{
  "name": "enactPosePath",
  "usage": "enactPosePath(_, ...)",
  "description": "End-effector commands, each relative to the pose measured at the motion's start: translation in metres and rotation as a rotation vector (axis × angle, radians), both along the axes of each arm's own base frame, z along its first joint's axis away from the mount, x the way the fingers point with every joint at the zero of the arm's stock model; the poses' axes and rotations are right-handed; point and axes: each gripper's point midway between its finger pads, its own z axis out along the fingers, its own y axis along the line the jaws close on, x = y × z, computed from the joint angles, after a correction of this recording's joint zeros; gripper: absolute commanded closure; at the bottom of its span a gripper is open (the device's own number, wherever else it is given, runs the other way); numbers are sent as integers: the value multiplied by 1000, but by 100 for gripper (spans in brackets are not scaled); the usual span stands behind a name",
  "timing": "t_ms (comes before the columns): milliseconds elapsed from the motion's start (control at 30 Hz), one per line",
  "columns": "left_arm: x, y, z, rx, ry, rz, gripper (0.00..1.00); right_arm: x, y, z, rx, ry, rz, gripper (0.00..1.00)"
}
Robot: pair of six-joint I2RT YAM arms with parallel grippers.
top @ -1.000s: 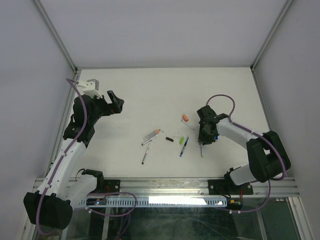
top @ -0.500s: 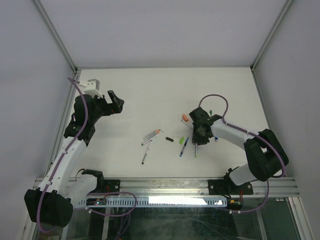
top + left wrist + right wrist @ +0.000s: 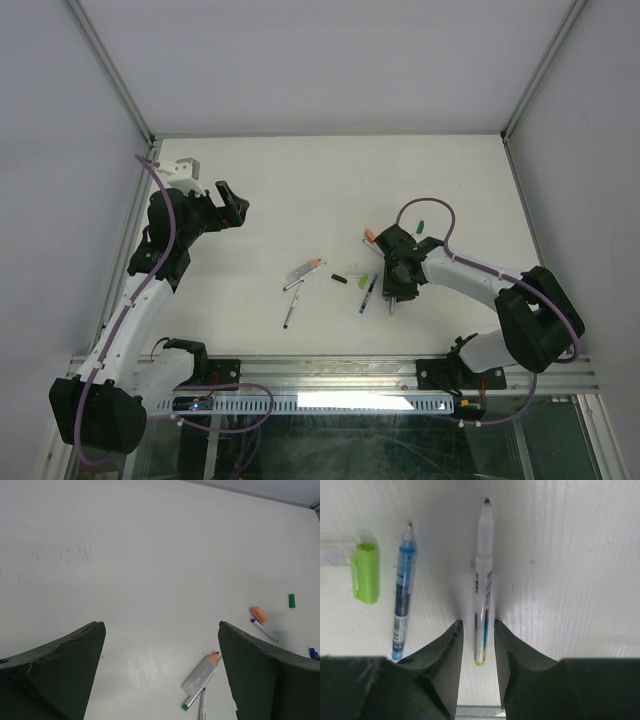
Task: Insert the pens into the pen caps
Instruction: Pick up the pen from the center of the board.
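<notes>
In the right wrist view a white pen (image 3: 483,580) with a light green end lies flat on the table. My right gripper (image 3: 478,625) straddles its rear end, open, with a small gap on each side. A blue pen (image 3: 402,595) and a light green cap (image 3: 366,572) lie to its left. From above, the right gripper (image 3: 393,292) sits over the white pen (image 3: 390,306) beside the blue pen (image 3: 368,294). My left gripper (image 3: 232,205) hovers open and empty at the far left. A grey marker (image 3: 201,673) with an orange tip lies below it.
A black cap (image 3: 339,277) and the light green cap (image 3: 363,282) lie mid-table. An orange cap (image 3: 371,236) and a dark green cap (image 3: 421,226) sit farther back. Another thin pen (image 3: 289,314) lies near the front. The frame rail (image 3: 330,370) runs along the near edge.
My right arm has swung left with the white pen, set it down next to the blue pen, and its jaws have widened off it. The left arm has not moved.
</notes>
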Motion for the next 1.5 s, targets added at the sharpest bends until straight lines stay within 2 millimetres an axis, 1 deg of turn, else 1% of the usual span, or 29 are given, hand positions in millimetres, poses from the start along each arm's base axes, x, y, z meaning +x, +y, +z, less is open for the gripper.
enactPosePath(0, 4, -2, 26, -10, -89, -21, 1, -11, -4, 7, 2, -18, -49, 66)
enactPosePath(200, 3, -4, 28, -18, -91, -31, 1, -26, 0, 4, 9, -7, -52, 66)
enactPosePath(400, 1, -2, 31, -18, -104, -19, 1, -29, 6, -3, -20, -22, -43, 70)
enactPosePath(533, 0, 0, 32, -16, -110, -11, 1, -26, -1, -8, -71, -49, -73, 72)
enactPosePath(733, 1, -1, 31, -20, -105, -14, 1, -21, -10, -6, -88, -106, -146, 71)
enactPosePath(833, 1, -2, 31, -22, -103, -19, 1, -22, -13, -8, -95, -111, -161, 71)
enactPosePath(933, 1, -2, 30, -24, -101, -19, 1, -25, -15, -13, -98, -100, -164, 75)
enactPosePath(1033, 1, -2, 30, -25, -101, -16, 1, -26, -14, -15, -86, -99, -168, 81)
enactPosePath(1200, 4, -2, 27, -39, -85, -8, 1, -21, -14, -10, -75, -135, -174, 87)
enactPosePath(1333, 12, 11, 22, -92, -47, 112, 1, -16, -2, -1, 5, -175, -130, 88)
enactPosePath(1400, 15, 14, 21, -114, -24, 131, 1, -13, 10, 5, 73, -200, -70, 86)
enactPosePath(1467, 17, 11, 19, -137, -5, 111, 1, -11, 21, 11, 139, -226, -22, 86)
